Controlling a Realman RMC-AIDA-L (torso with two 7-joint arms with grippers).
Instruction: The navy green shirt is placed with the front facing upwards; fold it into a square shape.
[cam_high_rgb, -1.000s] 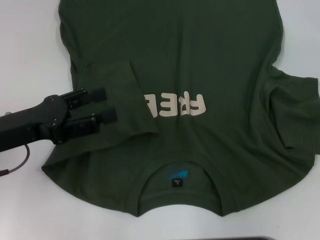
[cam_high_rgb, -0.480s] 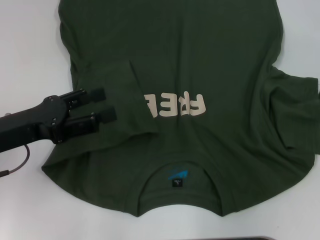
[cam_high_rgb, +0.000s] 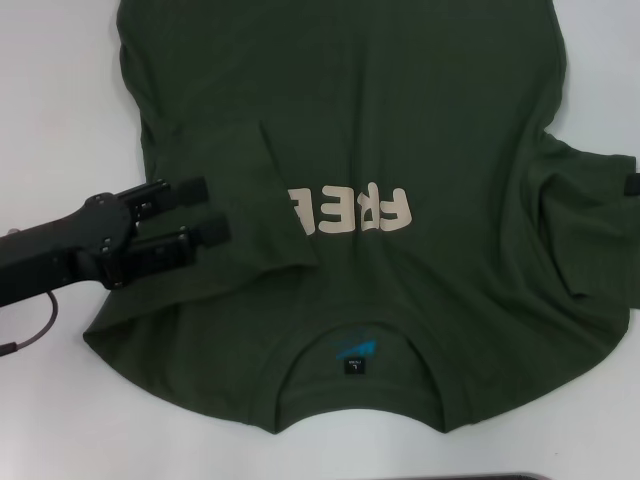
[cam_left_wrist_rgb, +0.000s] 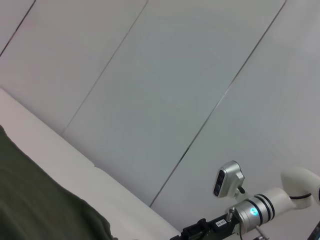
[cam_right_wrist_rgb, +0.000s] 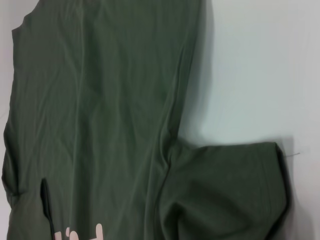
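At right edge, right tool (cam_high_rgb: 631, 187) newly visible

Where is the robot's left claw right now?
In the head view, the left claw sits open on the left, over the folded-in sleeve of the navy green shirt, beside the cream letters.

The head view looks steeply down on the navy green shirt (cam_high_rgb: 400, 130), collar nearest the camera. The right wrist view hovers above that shirt's right sleeve (cam_right_wrist_rgb: 230, 195), sharing it with the head view. The left wrist view faces outward, past a shirt edge toward a panelled wall (cam_left_wrist_rgb: 165, 85).
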